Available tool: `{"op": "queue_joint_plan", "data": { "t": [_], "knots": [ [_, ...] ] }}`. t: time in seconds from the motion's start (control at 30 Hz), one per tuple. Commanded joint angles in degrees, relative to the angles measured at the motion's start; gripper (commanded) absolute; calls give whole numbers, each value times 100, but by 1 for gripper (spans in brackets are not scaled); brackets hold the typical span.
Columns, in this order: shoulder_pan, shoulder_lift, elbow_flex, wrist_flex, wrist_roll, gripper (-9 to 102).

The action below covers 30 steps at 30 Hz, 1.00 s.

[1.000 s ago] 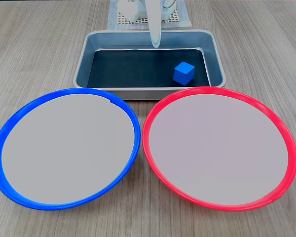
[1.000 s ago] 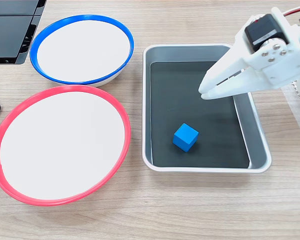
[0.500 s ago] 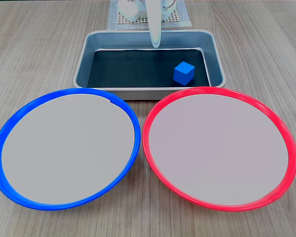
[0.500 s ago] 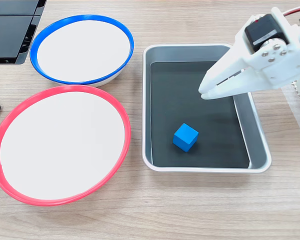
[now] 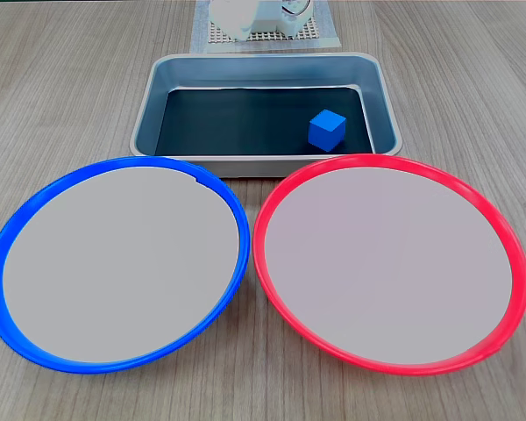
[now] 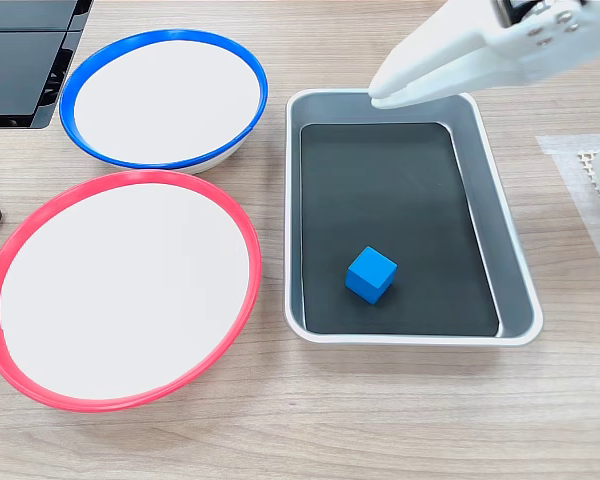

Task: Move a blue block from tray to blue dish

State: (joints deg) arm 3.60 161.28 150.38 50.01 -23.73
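My pincer (image 6: 377, 96) hangs in the air over the far edge of the tray (image 6: 507, 262), as a fixed view from the side shows it. Its two white fingers (image 6: 430, 50) lie close together with nothing between them, so it looks closed and it holds nothing.

The blue block (image 6: 371, 275) sits on the dark floor of the tray, well away from my pincer, near the tray's other end. It touches no wall. In the fixed view from the front, the block (image 5: 326, 130) is at the right side of the tray (image 5: 146, 118).

The blue dish (image 6: 164, 97) is on the tabletop (image 6: 380, 420) to my right, beside the tray. The red dish (image 6: 120, 288) lies next to it, farther from my pincer. Both dishes have nothing in them.
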Motion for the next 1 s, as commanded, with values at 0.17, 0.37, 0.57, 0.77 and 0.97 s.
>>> {"op": "queue_joint_plan", "data": {
  "t": [0.17, 0.37, 0.57, 0.77, 0.97],
  "knots": [
    [-721, -4368, -3322, 2487, -237, 4],
    [-1160, -6082, -4720, 3753, -9, 22],
    [-1573, -6609, -4948, 3612, -185, 26],
    [-1749, -7269, -5203, 3480, -492, 25],
    [-1688, -7857, -5405, 3278, -993, 23]
  ]
}}
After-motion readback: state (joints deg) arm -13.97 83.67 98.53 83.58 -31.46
